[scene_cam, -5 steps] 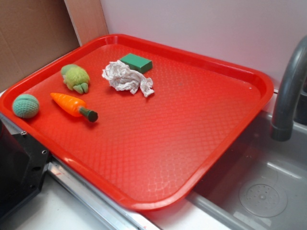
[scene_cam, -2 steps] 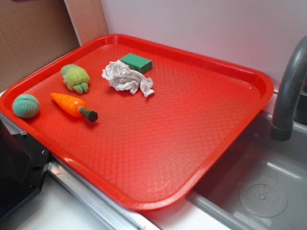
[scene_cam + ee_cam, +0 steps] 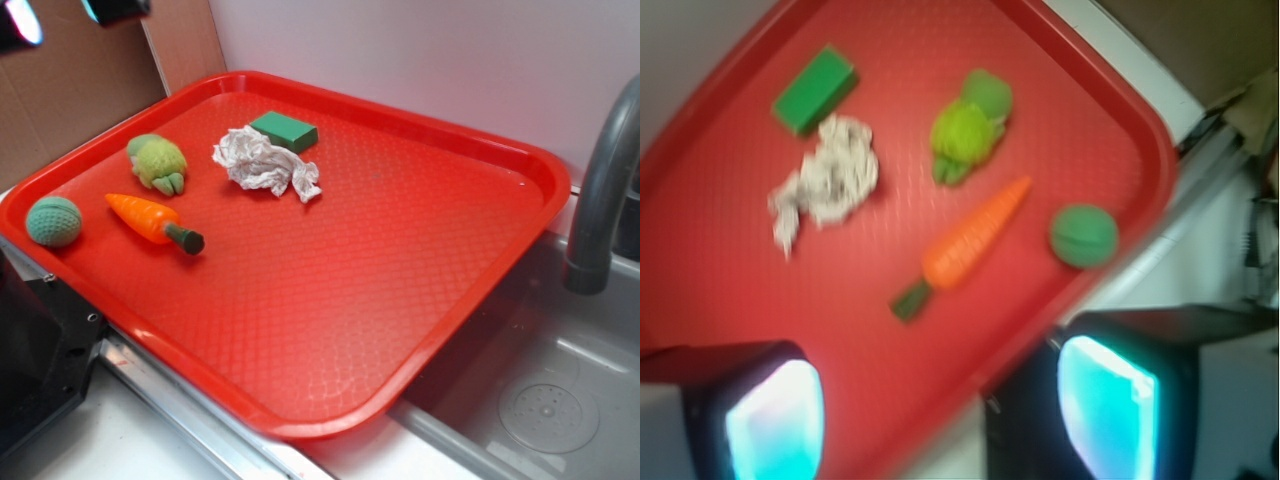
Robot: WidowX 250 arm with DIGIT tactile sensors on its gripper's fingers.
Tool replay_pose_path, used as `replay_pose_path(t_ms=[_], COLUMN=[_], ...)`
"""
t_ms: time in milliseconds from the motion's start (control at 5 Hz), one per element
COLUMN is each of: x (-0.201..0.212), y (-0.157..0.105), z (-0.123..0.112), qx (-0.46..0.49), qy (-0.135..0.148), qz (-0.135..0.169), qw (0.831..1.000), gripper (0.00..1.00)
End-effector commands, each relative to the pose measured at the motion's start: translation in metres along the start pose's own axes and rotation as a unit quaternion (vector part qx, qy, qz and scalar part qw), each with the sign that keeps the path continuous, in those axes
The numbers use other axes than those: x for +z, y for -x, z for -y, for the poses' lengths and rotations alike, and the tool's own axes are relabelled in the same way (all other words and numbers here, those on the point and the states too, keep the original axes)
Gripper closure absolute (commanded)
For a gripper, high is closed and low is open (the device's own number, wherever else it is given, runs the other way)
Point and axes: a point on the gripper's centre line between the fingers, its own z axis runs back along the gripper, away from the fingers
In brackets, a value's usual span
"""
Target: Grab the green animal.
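In the exterior view, the gripper (image 3: 60, 15) shows only at the upper left corner of the frame, as two dark tips with pale glowing pads, high over the cardboard and clear of the tray (image 3: 470, 310). At the far left of the tray lies the teal ball (image 3: 53, 221). Just right of it is the carrot (image 3: 153, 222), its green stem pointing toward the lower right. Above the carrot, in the upper left part of the tray, sits the green animal (image 3: 157, 163), apart from everything else and untouched. Right of it is a crumpled paper wad (image 3: 266, 165), with the green block (image 3: 284, 131) touching its upper edge. At the right edge of the frame a grey faucet (image 3: 603, 190) rises over the sink (image 3: 545, 400).

In the blurred wrist view the fingers (image 3: 772, 420) stand wide apart at the bottom of the frame, with nothing between them; the animal (image 3: 968, 127) lies above, centre top, beside the carrot (image 3: 965, 245).
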Motion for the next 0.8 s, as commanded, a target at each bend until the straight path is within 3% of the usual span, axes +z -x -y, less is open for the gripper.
replay_pose_path(t_ms=[0,600], x=[-0.034,-0.101], y=[-0.042,-0.065], z=[-0.019,-0.01], qx=[0.144,0.175], qy=[0.036,0.014], qz=[0.066,0.111], qw=[0.987,0.978], gripper=[0.0,0.0])
